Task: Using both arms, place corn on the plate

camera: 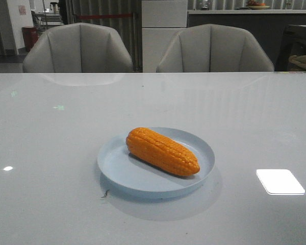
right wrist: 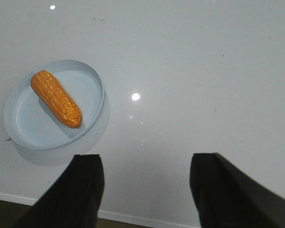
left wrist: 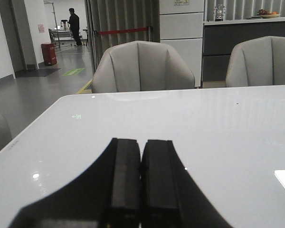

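Observation:
The orange corn (camera: 162,151) lies on its side inside the pale-blue plate (camera: 117,168) in the middle of the table, tapered end toward the front right. Both show in the right wrist view too: the corn (right wrist: 55,98) on the plate (right wrist: 28,128). My right gripper (right wrist: 147,164) is open and empty, raised above the table near its front edge, well apart from the plate. My left gripper (left wrist: 141,149) is shut and empty, held well above bare table and facing the chairs. Neither gripper shows in the front view.
Two grey chairs (camera: 77,49) (camera: 214,50) stand behind the table's far edge. The table's front edge (right wrist: 133,219) runs just under my right gripper. A small dark speck (camera: 105,194) lies on the table beside the plate's front left rim.

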### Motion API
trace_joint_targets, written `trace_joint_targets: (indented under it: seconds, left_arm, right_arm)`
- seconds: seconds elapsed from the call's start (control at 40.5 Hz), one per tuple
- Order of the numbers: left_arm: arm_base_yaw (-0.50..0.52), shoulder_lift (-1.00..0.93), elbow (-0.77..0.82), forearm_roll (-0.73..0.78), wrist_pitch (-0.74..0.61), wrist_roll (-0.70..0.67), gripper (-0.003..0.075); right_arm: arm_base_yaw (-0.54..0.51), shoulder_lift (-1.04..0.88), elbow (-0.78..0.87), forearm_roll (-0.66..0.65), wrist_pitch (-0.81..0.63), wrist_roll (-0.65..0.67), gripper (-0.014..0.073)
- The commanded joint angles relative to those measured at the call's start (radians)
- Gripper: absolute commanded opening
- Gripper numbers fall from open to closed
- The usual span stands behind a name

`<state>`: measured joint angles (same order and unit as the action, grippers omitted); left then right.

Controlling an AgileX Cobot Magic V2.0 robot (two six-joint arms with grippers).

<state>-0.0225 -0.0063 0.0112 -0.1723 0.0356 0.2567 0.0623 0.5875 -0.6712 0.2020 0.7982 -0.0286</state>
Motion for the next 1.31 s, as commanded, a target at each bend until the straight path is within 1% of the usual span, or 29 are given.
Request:
trace_joint_targets:
  seconds: [0.0, 0.544, 0.643, 0.692, 0.766, 0.915, 1.063, 1.162, 1.286]
  left_arm:
    - [0.001, -0.021, 0.037, -0.002, -0.074, -0.001, 0.0093]
    - [0.001, -0.021, 0.037, -0.002, -0.074, -0.001, 0.0093]
    - [0.001, -0.021, 0.037, -0.002, -0.074, -0.001, 0.0093]
    - [0.001, -0.021, 0.037, -0.002, -0.074, -0.001, 0.0093]
    - [0.001, -0.021, 0.037, -0.002, -0.074, -0.001, 0.0093]
    - [0.001, -0.021, 0.037, -0.002, -0.074, -0.001, 0.0093]
    - [0.001, -0.021, 0.037, -0.002, -0.074, -0.001, 0.0093]
    - [0.001, -0.021, 0.037, -0.002, -0.074, -0.001, 0.0093]
    - [0.001, -0.021, 0.037, -0.002, -0.074, -0.001, 0.0093]
  right_arm:
    - [-0.009, 0.001, -0.026, 0.011, -0.072, -0.003, 0.0508]
    - [-0.009, 0.001, -0.026, 0.011, -0.073, -0.003, 0.0508]
    - [-0.008, -0.024, -0.026, 0.011, -0.072, -0.003, 0.0498]
    - [-0.006, -0.046, -0.025, 0.011, -0.074, -0.003, 0.0469]
    - [-0.006, -0.09, -0.025, 0.011, -0.089, -0.003, 0.0398]
    - [-0.006, -0.198, -0.025, 0.01, -0.111, -0.003, 0.0216]
    - [-0.006, -0.295, -0.024, 0.009, -0.111, -0.003, 0.0053]
    - [-0.006, -0.351, -0.016, 0.001, -0.123, -0.003, 0.0057]
    - [-0.006, -0.441, 0.04, 0.001, -0.214, -0.003, 0.0057]
